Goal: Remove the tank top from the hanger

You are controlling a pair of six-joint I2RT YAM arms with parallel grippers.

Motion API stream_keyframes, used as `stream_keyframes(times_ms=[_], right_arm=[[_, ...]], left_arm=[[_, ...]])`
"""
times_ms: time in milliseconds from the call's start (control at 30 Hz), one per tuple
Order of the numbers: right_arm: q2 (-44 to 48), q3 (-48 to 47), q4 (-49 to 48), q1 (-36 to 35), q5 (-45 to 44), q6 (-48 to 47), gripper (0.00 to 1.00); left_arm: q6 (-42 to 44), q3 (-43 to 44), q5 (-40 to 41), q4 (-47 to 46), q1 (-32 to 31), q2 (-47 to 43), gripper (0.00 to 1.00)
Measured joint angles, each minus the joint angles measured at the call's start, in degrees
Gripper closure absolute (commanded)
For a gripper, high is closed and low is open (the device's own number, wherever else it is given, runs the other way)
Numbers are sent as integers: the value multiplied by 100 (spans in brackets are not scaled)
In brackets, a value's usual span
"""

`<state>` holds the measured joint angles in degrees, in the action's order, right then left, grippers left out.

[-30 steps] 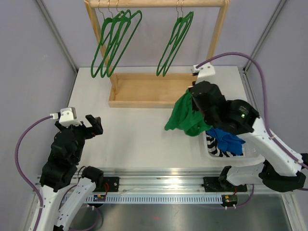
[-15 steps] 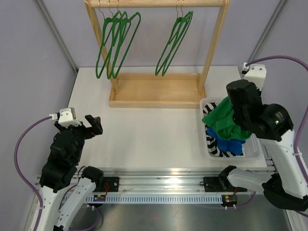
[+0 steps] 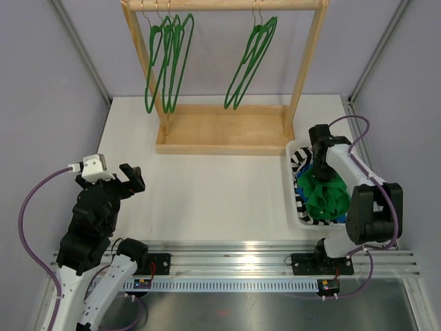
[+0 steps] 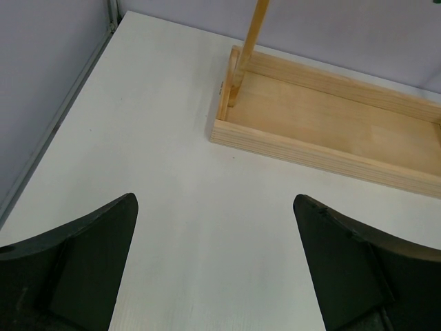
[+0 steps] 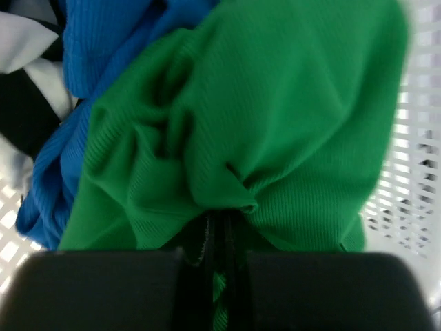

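The green tank top lies bunched in the white basket at the right, on top of blue and striped clothes. My right gripper is down in the basket, shut on the green tank top, with green cloth pinched between the jaws. Several green hangers hang bare on the wooden rack; two more hang at its right. My left gripper is open and empty over the white table at the left, and its fingers frame bare tabletop.
The wooden rack base stands at the back middle. A blue garment and a black-and-white striped one lie under the green one. Grey walls enclose the table.
My right arm has swung from the rack's right side to the basket and lowered the green tank top into it. The left arm has not moved.
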<state>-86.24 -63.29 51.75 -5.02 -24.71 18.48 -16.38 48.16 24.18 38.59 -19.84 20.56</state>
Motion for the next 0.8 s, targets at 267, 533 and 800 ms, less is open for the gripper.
stream_keyframes(times_ms=[267,533,800], right_arm=[[304,-210,81,44,348,157,10],[1919,-1648,494,44,857,-79,0],[3560,-2234,1047,33,2041,-612,0]], left_arm=[[-173,673,667,713,0,243,1],[-72,1768,811,1574,2,435,1],[114,2656,577,2588,4,975,1]])
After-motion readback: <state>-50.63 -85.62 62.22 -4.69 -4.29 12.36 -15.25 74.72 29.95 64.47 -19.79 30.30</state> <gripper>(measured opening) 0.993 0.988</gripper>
